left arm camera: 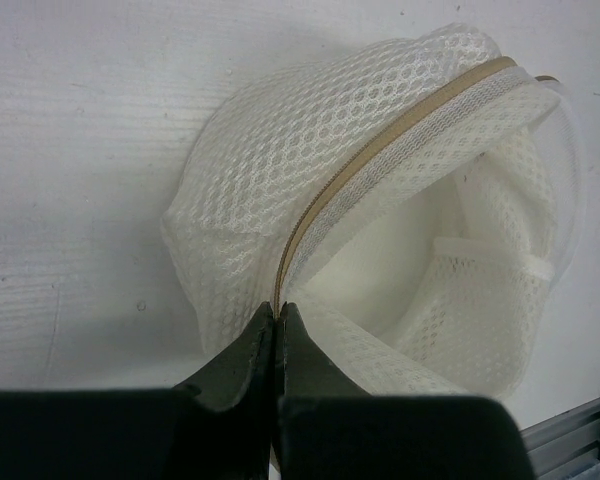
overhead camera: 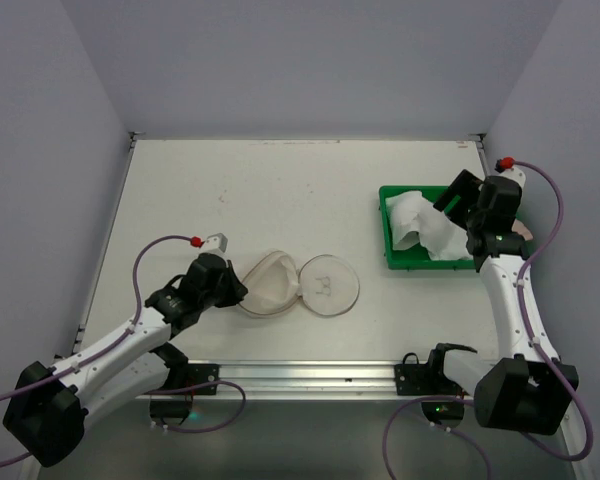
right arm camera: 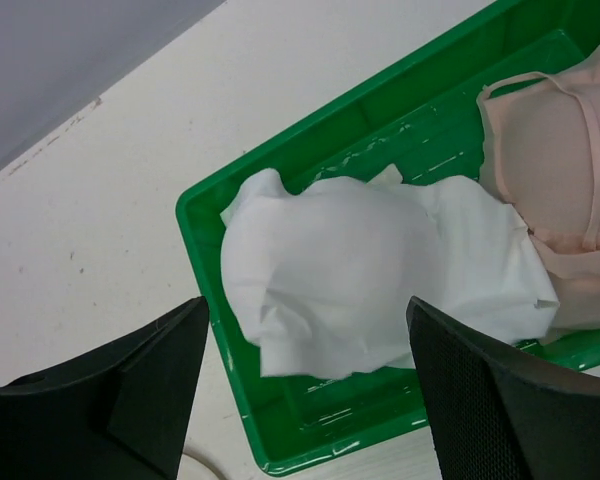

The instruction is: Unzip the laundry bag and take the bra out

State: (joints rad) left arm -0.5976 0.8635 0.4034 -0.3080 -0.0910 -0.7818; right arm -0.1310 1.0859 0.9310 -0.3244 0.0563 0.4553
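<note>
The laundry bag [overhead camera: 268, 284] lies unzipped near the table's front, its round flat face with the black bra sketch [overhead camera: 327, 285] flopped open to the right. My left gripper [overhead camera: 238, 290] is shut on the bag's beige zip rim; in the left wrist view my gripper [left arm camera: 278, 308] pinches the rim of the white mesh bag [left arm camera: 280, 170], and only mesh shows inside. A pale pink bra [right arm camera: 550, 160] lies in the green tray [right arm camera: 310, 130], also visible from the top [overhead camera: 523, 228]. My right gripper [right arm camera: 307, 305] hangs open and empty over the tray [overhead camera: 388, 240].
A crumpled white cloth [right arm camera: 360, 270] fills the middle of the tray beside the bra, also seen from the top [overhead camera: 420, 225]. An aluminium rail [overhead camera: 310, 378] runs along the table's front edge. Grey walls close in the left, right and back.
</note>
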